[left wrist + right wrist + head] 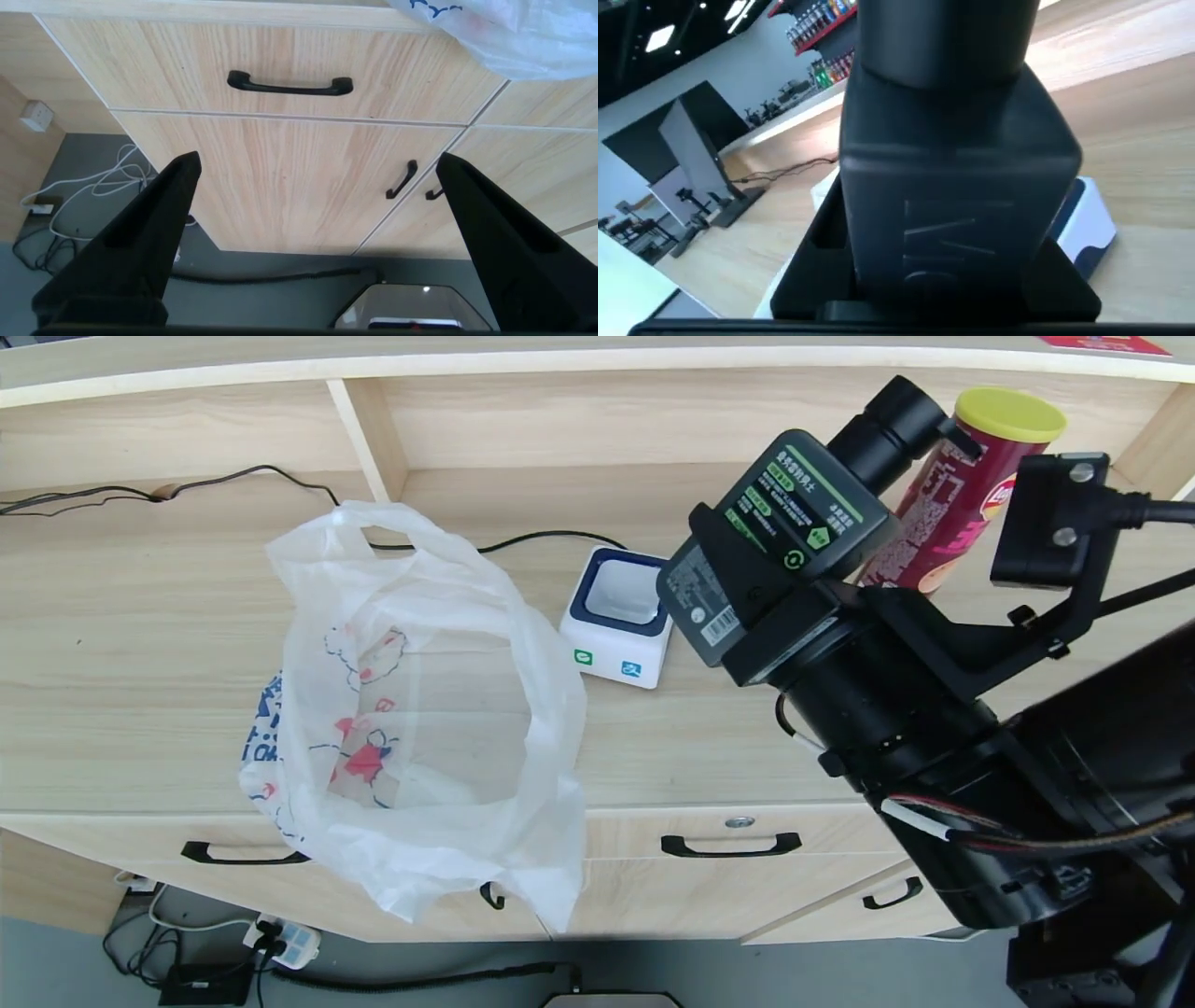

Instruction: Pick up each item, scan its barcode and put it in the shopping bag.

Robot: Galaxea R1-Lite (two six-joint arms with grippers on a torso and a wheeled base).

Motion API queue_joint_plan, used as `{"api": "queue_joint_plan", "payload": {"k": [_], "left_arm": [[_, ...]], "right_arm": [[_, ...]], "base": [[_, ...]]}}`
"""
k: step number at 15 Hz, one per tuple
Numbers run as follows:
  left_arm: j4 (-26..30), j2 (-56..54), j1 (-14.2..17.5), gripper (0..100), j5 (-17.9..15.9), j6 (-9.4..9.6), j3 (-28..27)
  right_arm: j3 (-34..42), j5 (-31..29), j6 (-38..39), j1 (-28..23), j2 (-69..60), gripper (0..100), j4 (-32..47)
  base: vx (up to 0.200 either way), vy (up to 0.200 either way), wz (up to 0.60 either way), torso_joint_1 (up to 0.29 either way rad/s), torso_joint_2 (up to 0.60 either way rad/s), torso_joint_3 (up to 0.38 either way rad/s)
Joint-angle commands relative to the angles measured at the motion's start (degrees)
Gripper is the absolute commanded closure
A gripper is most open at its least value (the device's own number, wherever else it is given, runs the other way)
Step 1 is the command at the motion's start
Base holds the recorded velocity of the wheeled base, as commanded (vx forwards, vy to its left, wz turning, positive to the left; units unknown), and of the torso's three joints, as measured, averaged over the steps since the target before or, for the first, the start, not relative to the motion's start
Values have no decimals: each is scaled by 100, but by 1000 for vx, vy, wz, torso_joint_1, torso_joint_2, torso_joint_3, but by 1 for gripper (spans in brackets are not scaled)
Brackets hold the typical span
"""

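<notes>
Right pincer, closest to the head camera, is pinching a black square-bodied plastic bottle w/ a green label by its lower half. The bottle hangs above the pale wood tabletop w/ its long axis tilted: round black cap up and toward the robot's right, base down toward its left. A barcode sticker sits at the low end, on a side turned up toward the camera.

Left pincer is low, facing the wooden drawer fronts under the tabletop, fingers spread, holding nothing.

At the tabletop's front edge, on the robot's left, sits a white see-through plastic shopping bag w/ red and blue print, mouth gaping. Beyond it, just beside and below the bottle's base, is a white cube scanner w/ a blue-rimmed top window. At the back stands a dark red tube can w/ a yellow lid.

Judgement: the scan is in hand and the right arm is nearer. The sticker prob. needs turning down and left toward the window.
</notes>
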Motion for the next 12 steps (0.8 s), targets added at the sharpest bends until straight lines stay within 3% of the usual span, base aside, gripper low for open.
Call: {"api": "queue_joint_plan", "payload": {"k": [1, 7, 10, 12], "left_arm": [[-1, 9, -1, 0, 1, -1, 0], [-1, 0, -1, 0, 1, -1, 0], [-1, 9, -1, 0, 1, -1, 0], [-1, 9, -1, 0, 1, -1, 0]], "right_arm": [[-49, 8, 228, 225, -102, 100, -6], [435, 184, 1643, 1315, -506, 100, -6], [883, 236, 1819, 1648, -779, 100, -6], [865, 623, 1766, 1701, -893, 100, -6]], "base": [[0, 0, 0, 0, 0, 0], [0, 0, 0, 0, 0, 0], [0, 0, 0, 0, 0, 0], [0, 0, 0, 0, 0, 0]]}}
